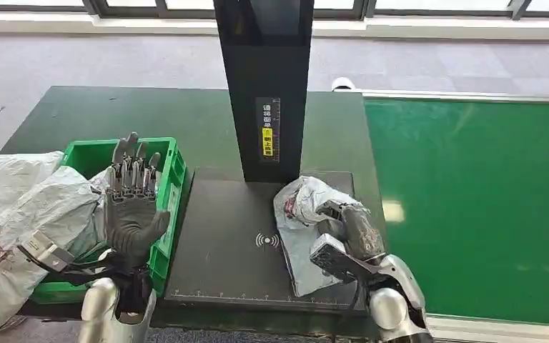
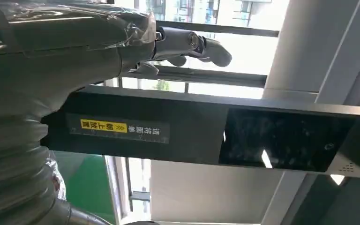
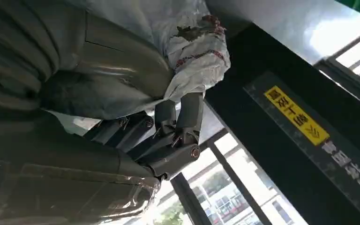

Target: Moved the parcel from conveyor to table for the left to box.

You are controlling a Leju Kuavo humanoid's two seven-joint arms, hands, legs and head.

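Observation:
A crumpled white-grey parcel (image 1: 299,209) lies on the black scanner plate (image 1: 221,257) in front of the black post. My right hand (image 1: 352,230) grips its right side. In the right wrist view the dark fingers (image 3: 178,126) curl around the bag's bunched edge, with the parcel (image 3: 197,51) pressed against the hand. My left hand (image 1: 131,209) is raised upright over the green crate (image 1: 176,166), palm showing and fingers spread, holding nothing. In the left wrist view its fingers (image 2: 192,44) stretch out in the air in front of the post.
The black post (image 1: 266,86) with a yellow label rises behind the plate. The green conveyor belt (image 1: 472,207) runs on the right. Large grey-white bags (image 1: 28,207) are piled at the left, over the crate's left side. The dark table's front edge is close to my arms.

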